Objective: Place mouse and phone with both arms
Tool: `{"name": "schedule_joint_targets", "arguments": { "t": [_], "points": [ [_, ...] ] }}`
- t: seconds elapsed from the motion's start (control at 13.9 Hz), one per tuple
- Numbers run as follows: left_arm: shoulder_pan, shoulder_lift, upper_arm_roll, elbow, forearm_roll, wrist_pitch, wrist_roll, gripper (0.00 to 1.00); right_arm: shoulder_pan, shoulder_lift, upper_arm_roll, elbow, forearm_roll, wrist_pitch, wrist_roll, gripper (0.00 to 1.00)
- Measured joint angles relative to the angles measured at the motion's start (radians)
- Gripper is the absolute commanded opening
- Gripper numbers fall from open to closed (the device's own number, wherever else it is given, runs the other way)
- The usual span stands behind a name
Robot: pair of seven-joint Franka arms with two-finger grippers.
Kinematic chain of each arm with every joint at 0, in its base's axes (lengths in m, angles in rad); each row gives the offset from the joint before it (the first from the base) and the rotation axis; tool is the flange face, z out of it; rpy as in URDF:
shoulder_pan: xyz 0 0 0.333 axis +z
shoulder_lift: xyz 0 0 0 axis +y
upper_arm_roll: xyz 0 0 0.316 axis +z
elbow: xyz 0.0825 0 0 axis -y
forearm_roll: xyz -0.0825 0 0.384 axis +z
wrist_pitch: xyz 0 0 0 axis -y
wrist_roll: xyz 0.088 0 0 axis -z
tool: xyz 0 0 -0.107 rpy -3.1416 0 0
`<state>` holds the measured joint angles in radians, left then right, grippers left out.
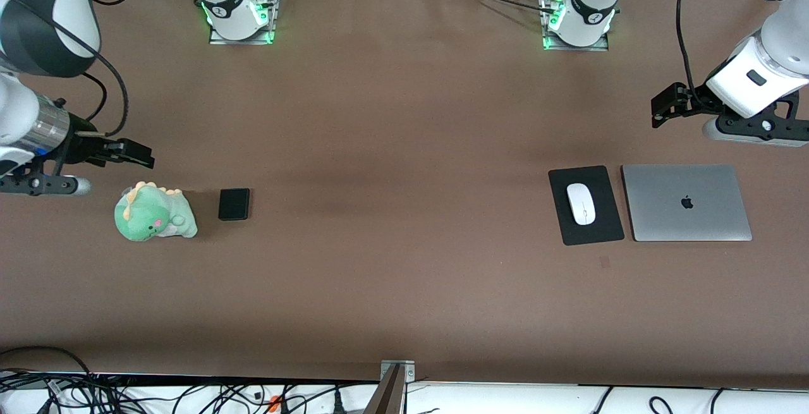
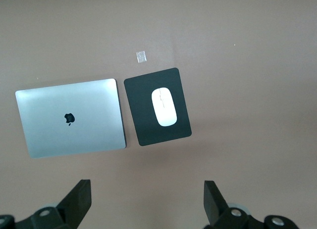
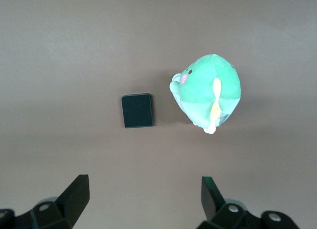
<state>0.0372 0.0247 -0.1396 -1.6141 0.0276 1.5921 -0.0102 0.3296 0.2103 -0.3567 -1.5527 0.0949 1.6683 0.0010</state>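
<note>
**Mouse and phone lying flat at either end of the table**

The mouse (image 1: 581,203) is a glossy white oval with a thin grey centre line. It lies flat on a black mouse pad (image 1: 586,205), toward the left arm's end of the table (image 1: 392,212).

The phone (image 1: 234,204) is a small black slab, nearly square with rounded corners. It lies flat on the bare table toward the right arm's end.

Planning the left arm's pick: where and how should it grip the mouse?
Grip the mouse across its narrow middle, descending from straight above. It lies flat on the mouse pad, its long sides bare. The left pincer is open, holding nothing.
</note>
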Motion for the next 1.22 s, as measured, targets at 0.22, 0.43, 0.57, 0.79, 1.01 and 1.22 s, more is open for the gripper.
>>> {"name": "schedule_joint_targets", "arguments": {
  "t": [0.22, 0.43, 0.57, 0.79, 1.01, 1.22],
  "points": [
    [0.000, 0.000, 0.000, 0.000, 0.000, -0.002, 0.000, 1.00, -0.117, -0.012, 0.113, 0.047, -0.055, -0.054, 0.000, 1.00],
    [0.000, 0.000, -0.001, 0.001, 0.000, -0.009, 0.000, 1.00, -0.222, -0.048, 0.228, 0.051, -0.098, -0.070, 0.000, 1.00],
    [0.000, 0.000, -0.001, 0.001, 0.000, -0.013, 0.000, 1.00, -0.232, -0.057, 0.237, 0.051, -0.099, -0.071, 0.000, 1.00],
    [0.000, 0.000, -0.001, 0.002, 0.000, -0.016, 0.000, 1.00, -0.236, -0.053, 0.239, 0.051, -0.100, -0.069, 0.000, 1.00],
    [0.000, 0.000, -0.001, 0.002, 0.000, -0.017, 0.000, 1.00, -0.237, -0.051, 0.239, 0.051, -0.099, -0.068, 0.001, 1.00],
    [0.000, 0.000, -0.002, 0.003, 0.000, -0.018, 0.000, 1.00, -0.237, -0.051, 0.239, 0.051, -0.099, -0.066, 0.001, 1.00]
  ]
}}
